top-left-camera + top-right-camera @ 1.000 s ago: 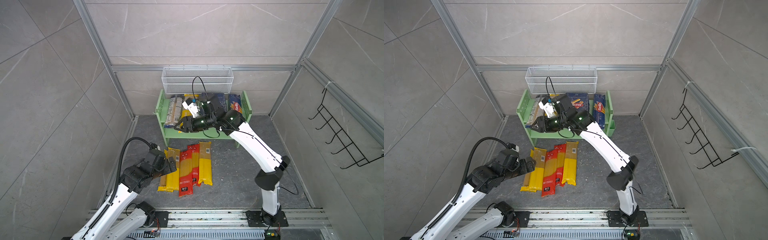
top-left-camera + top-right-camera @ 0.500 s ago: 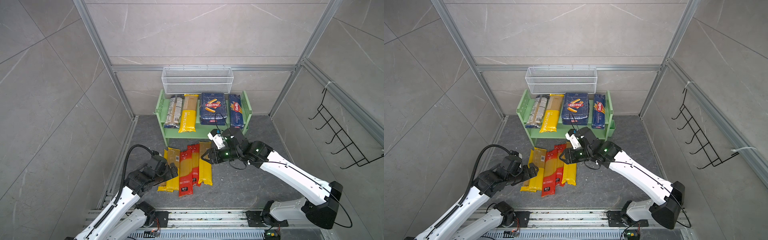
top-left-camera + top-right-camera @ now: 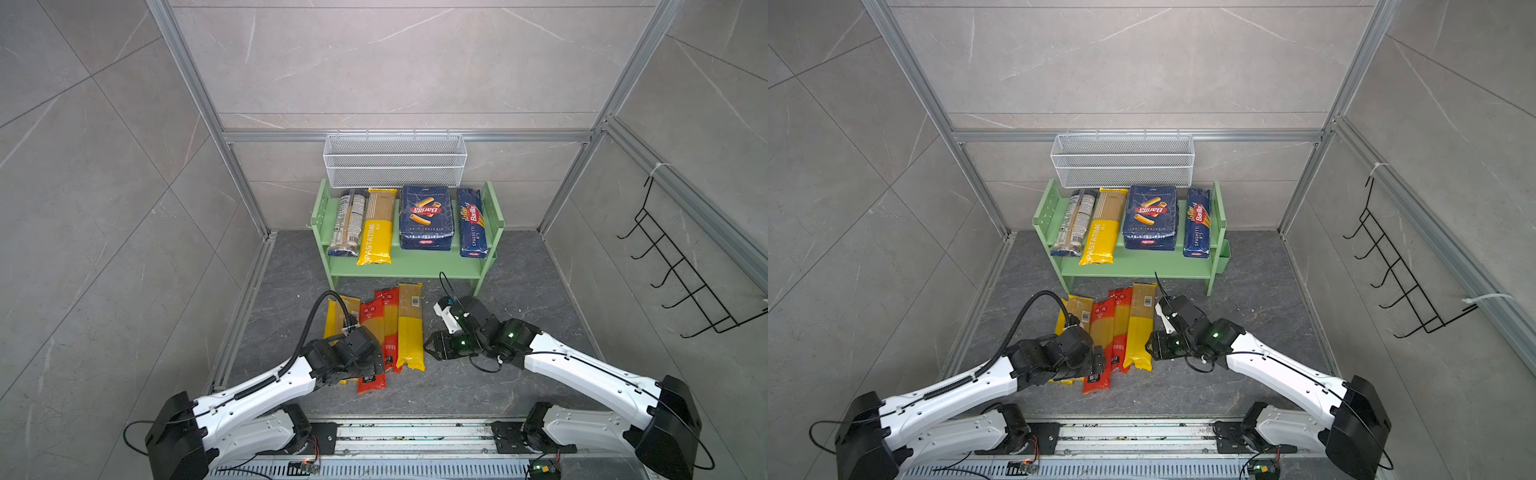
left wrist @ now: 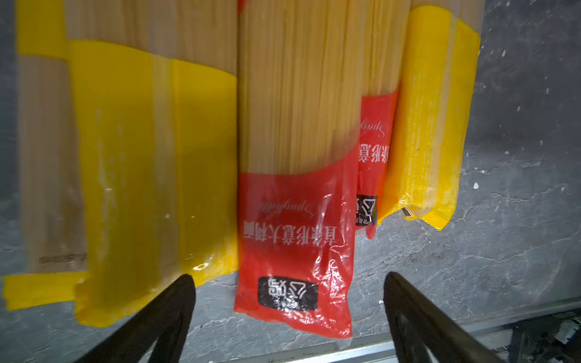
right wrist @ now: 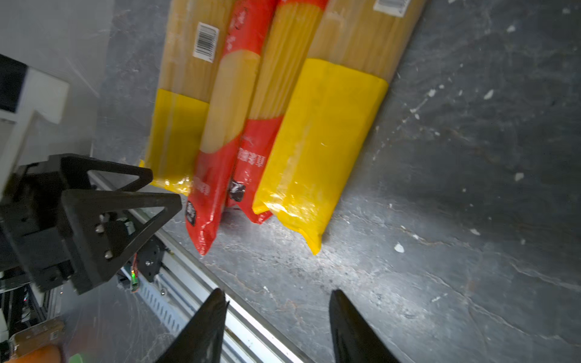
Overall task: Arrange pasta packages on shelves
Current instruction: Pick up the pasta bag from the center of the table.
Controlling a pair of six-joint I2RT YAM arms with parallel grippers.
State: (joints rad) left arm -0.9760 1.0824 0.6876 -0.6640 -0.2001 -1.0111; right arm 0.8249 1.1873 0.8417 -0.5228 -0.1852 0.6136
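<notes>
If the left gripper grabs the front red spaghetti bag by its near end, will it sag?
Probably stiff lengthwise: the red spaghetti bag is packed with straight strands. The near end is loose, glossy, crinkled film, so the open left gripper may slip or pinch only film. Gripped there, the far end would likely tip down.

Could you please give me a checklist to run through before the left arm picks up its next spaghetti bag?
1. Left gripper open and empty: ok.
2. Right gripper open and empty: ok.
3. Front red bag centred between the left jaws: ok.
4. That bag free of its neighbours: not ok; it overlaps the second red bag and touches a yellow bag.
5. Room on the green shelves: cannot tell; the top board looks full and the lower board is mostly hidden.
</notes>
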